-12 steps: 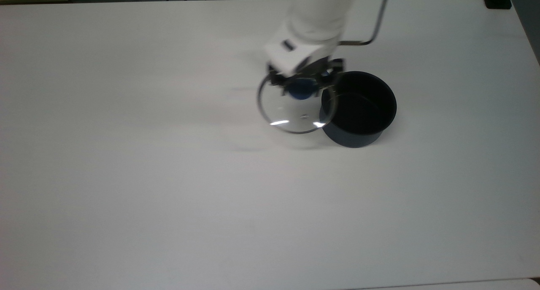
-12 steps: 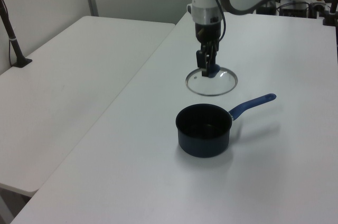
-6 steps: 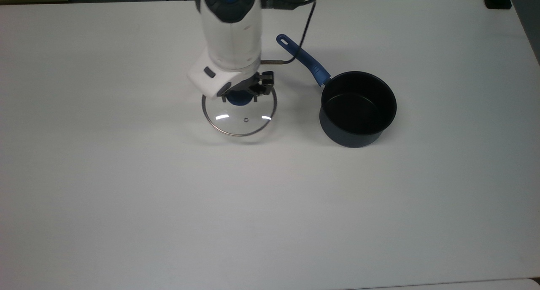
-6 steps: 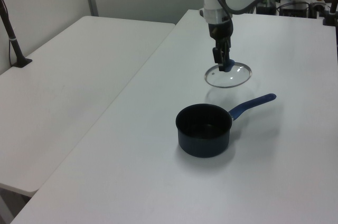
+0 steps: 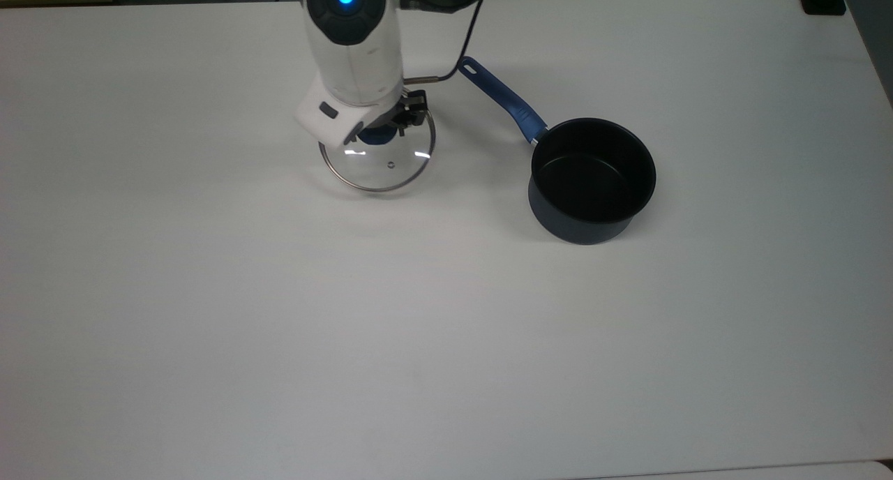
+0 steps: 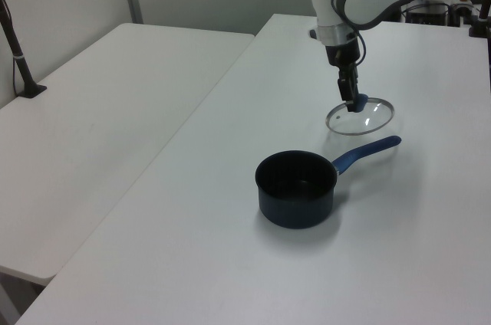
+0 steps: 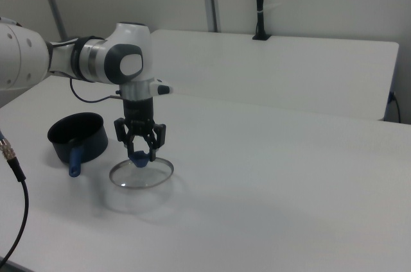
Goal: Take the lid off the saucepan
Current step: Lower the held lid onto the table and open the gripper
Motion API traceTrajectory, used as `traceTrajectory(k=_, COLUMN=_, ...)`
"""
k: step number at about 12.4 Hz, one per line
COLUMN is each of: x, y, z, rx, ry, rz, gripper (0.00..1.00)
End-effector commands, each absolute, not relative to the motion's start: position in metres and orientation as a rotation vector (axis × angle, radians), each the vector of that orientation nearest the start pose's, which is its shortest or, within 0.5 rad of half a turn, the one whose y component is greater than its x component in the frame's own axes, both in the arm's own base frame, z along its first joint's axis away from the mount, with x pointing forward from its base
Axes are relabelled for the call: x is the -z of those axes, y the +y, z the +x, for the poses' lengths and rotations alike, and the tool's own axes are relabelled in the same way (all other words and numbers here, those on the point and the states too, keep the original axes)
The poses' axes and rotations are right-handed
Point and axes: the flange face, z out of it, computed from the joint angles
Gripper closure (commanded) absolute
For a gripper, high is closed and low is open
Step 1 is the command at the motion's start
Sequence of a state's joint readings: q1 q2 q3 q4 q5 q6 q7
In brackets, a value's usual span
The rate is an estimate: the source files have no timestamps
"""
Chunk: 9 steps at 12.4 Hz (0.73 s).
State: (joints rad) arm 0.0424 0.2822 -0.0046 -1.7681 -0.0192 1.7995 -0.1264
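Beneath the end effector [image 7: 140, 154] hangs the lid [image 7: 142, 174], gripped by its knob.

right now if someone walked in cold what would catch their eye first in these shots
Most striking is the white robot arm holding the clear glass lid by its blue knob, the gripper shut on it just above the white table. Next is the dark saucepan, open and uncovered, standing apart on the top view's right of the lid, its long blue handle angled toward the arm.
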Motion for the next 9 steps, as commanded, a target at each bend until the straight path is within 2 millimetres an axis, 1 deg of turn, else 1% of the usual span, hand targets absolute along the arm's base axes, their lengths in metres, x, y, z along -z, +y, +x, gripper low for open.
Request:
traceTrajectory(k=1, x=-0.381, y=0.008, z=0.586, rx=-0.368, ry=-0.316, rz=-3.122, gripper=0.48)
traceTrajectory(k=4, x=-0.363, y=0.003, z=0.582, rx=-0.376, ry=-0.342, rz=-3.15, gripper=0.48)
traceTrajectory(k=7, x=-0.351, y=0.001, z=0.58, rx=-0.406, ry=-0.391, rz=-3.15, gripper=0.48)
traceTrajectory(k=9, x=-0.35, y=-0.005, z=0.58, rx=-0.411, ry=-0.384, rz=-3.154, gripper=0.48)
